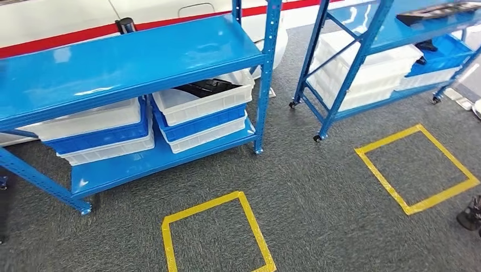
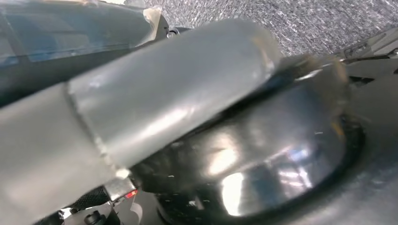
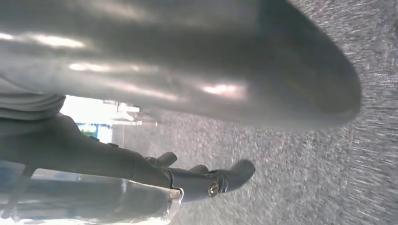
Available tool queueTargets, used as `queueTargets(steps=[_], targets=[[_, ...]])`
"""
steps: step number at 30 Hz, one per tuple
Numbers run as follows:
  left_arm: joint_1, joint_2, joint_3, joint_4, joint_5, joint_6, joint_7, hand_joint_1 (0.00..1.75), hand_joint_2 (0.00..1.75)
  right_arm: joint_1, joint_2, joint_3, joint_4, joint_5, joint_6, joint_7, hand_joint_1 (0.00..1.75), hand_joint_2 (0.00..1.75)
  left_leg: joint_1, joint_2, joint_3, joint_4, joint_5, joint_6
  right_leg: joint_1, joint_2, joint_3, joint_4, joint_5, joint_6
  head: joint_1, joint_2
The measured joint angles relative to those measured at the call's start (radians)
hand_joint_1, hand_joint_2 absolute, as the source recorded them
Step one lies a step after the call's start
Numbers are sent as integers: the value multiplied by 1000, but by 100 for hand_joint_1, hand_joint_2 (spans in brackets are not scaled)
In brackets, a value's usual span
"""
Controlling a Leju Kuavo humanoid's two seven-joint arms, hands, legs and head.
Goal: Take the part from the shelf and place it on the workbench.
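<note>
A black part (image 1: pixel 209 87) lies in a white bin (image 1: pixel 204 101) on the lower level of the left blue shelf (image 1: pixel 130 54). Another black part (image 1: pixel 439 11) rests on the top of the right blue shelf (image 1: pixel 363 39). My right hand (image 1: pixel 472 214) hangs low at the right edge, far from both shelves. In the right wrist view its dark fingers (image 3: pixel 211 180) are spread over the carpet and hold nothing. My left hand (image 2: pixel 141 108) appears as a thick grey thumb against glossy dark body parts, and its fingers are hidden.
White and blue bins (image 1: pixel 102 133) are stacked on the lower levels of both shelves. Two yellow tape squares (image 1: pixel 212 235) (image 1: pixel 417 167) mark the grey carpet in front of the shelves. The right shelf stands on small castors (image 1: pixel 317 137).
</note>
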State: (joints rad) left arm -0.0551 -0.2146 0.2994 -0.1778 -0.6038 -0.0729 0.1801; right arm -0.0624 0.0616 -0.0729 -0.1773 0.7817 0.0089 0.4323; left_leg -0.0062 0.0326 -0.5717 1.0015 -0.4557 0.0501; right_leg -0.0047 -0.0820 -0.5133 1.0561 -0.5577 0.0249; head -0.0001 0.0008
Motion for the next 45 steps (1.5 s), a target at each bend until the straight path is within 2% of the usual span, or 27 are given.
queueTargets(steps=[2, 4, 5, 8, 10, 12, 13, 15, 17, 19, 20, 22, 23, 25, 26, 28, 29, 30, 32, 34, 36, 38, 39, 41, 42, 43, 45], targets=[[-2, -6, 0, 0, 8, 3, -26, 0, 0, 4, -1, 0, 1, 3, 0, 1, 0, 0, 4, -31, -2, -4, 7, 7, -6, 62, -58, 119, -55, -5, 4, 0], [-1, -12, 1, 0, 22, 22, -73, 0, 0, 6, -2, 0, 2, 12, -2, 0, 0, 0, 4, -67, -4, -3, 9, 8, -9, 74, -110, 217, -84, 0, 6, 0], [1, -16, 3, 0, 36, 42, -109, 0, 0, 6, -3, 0, 2, 20, -3, 0, 0, 0, 5, -84, -4, -2, 9, 7, -10, 76, -115, 220, -76, 7, 7, 0], [1, -35, 43, 0, 140, 114, -242, 0, 0, -1, -5, 15, 2, 73, -2, -4, 0, 0, 7, -131, -5, 5, 9, -2, -19, 112, -47, 47, 12, 36, 8, 0], [-5, -45, 87, 0, 194, 130, -281, 0, 0, -12, -5, 30, 3, 99, 1, -5, 0, 0, 5, -154, -9, 11, 7, -13, -20, 139, -16, -36, 44, 31, 9, 0], [-6, -50, 118, 0, 210, 134, -286, 0, 0, -27, -3, 42, 3, 111, 2, -4, 0, 0, 4, -169, -14, 11, 8, -23, -16, 129, -11, -45, 49, 14, 8, 0], [-4, -52, 129, 0, 214, 134, -286, 0, 0, -34, -2, 47, 3, 114, 3, -4, 0, 0, 6, -167, -16, 13, 7, -27, -18, 119, -8, -46, 51, 6, 7, 0], [-3, -54, 148, 0, 218, 134, -285, 0, 0, -40, -1, 55, 3, 120, 5, -3, 0, 0, 8, -123, -38, 55, -20, -35, -22, 95, -4, -48, 56, -10, 1, 0], [-5, -55, 160, 0, 220, 135, -283, 0, 0, -39, 0, 59, 3, 123, 6, -3, 0, 0, 9, -62, -94, 168, -82, -43, -19, 68, -5, -49, 55, -22, -6, 0], [-5, -56, 171, 0, 224, 145, -272, 0, 0, -38, 0, 62, 3, 125, 6, -3, 0, 0, 12, -41, -152, 279, -122, -49, -14, 39, -5, -48, 51, -27, -7, 0], [-5, -57, 176, 0, 226, 158, -259, 0, 44, -39, 0, 62, 3, 125, 6, -3, 0, 0, 13, -36, -161, 295, -118, -50, -13, 25, -5, -48, 50, -29, -8, 0], [-4, -57, 184, 0, 227, 192, -223, 0, 131, -41, 0, 62, 3, 125, 6, -3, 0, 0, 14, -18, -117, 208, -61, -45, -11, -1, -1, -48, 46, -30, -8, 0], [-4, -57, 188, 0, 227, 205, -203, 0, 175, -42, 0, 62, 3, 125, 6, -3, 0, 0, 11, 7, -79, 136, -33, -39, -9, -12, 2, -48, 44, -28, -8, 0], [-7, -57, 194, 0, 227, 215, -169, 0, 175, -42, 0, 62, 3, 124, 6, -3, 0, 0, 3, 43, -27, 39, -6, -27, -2, -31, 7, -49, 36, -20, -6, 0], [-7, -57, 197, 0, 226, 217, -156, 0, 131, -41, 0, 62, 3, 123, 4, -4, 0, 0, -1, 47, -20, 25, -6, -23, 1, -41, 9, -50, 33, -15, -6, 0], [-6, -58, 201, 0, 226, 218, -137, 0, 44, -43, 0, 62, 3, 120, -2, -11, 0, 0, -3, 23, -18, 19, -4, -15, 5, -58, 16, -55, 30, -5, -5, 0], [-5, -58, 203, 0, 228, 219, -128, 0, 44, -44, -1, 62, 2, 119, -7, -16, 0, 0, -1, 14, -14, 11, 1, -10, 5, -48, 17, -50, 25, -1, -4, 0], [-5, -59, 206, 0, 232, 222, -117, 0, 87, -43, -1, 62, 2, 117, -13, -20, 0, 0, 3, 4, -10, 4, 6, -4, 4, -24, 8, -27, 11, 1, -3, 0], [-7, -61, 215, 0, 244, 230, -88, 0, 175, -41, -3, 62, 2, 118, -21, -25, 0, 0, 8, -13, -6, -6, 13, 4, -4, 43, -43, 79, -39, -2, 2, 0], [-8, -61, 226, 0, 255, 238, -59, 0, 175, -37, -5, 62, 2, 121, -24, -27, 0, 0, 10, -33, -8, -6, 14, 6, -8, 71, -111, 204, -83, -1, 4, 0], [-8, -62, 236, 0, 260, 243, -39, 0, 175, -35, -9, 62, 2, 124, -24, -27, 0, 87, 11, -51, -7, -4, 13, 4, -14, 75, -128, 212, -65, 17, 4, 0], [-8, -62, 243, 0, 263, 249, -28, 0, 175, -35, -11, 62, 2, 127, -23, -27, 0, 175, 14, -64, -5, 0, 10, -3, -24, 77, -80, 88, -1, 41, 5, 0], [-8, -62, 246, 0, 264, 253, -26, 0, 175, -36, -12, 62, 2, 129, -22, -27, 0, 175, 13, -69, -5, 5, 6, -9, -26, 79, -55, 25, 26, 46, 7, 0], [-8, -62, 252, 0, 266, 261, -21, 0, 175, -40, -11, 62, 2, 134, -20, -27, 0, 175, 8, -72, -6, 13, -3, -21, -28, 82, -29, -40, 54, 37, 6, 0], [-8, -62, 254, 0, 266, 266, -19, 0, 175, -41, -10, 62, 2, 137, -20, -27, 0, 175, 6, -72, -6, 16, -7, -18, -27, 82, -27, -44, 57, 29, 4, 0], [-8, -62, 256, 0, 267, 269, -16, 0, 175, -42, -9, 62, 2, 140, -20, -27, 0, 131, 7, -72, -5, 15, -8, -8, -28, 82, -25, -44, 59, 23, 1, 0], [-8, -62, 258, 0, 267, 274, -14, 0, 175, -43, -8, 62, 2, 144, -20, -27, 0, 131, 8, -71, -4, 14, -5, 12, -25, 82, -21, -45, 61, 19, 0, 0]])
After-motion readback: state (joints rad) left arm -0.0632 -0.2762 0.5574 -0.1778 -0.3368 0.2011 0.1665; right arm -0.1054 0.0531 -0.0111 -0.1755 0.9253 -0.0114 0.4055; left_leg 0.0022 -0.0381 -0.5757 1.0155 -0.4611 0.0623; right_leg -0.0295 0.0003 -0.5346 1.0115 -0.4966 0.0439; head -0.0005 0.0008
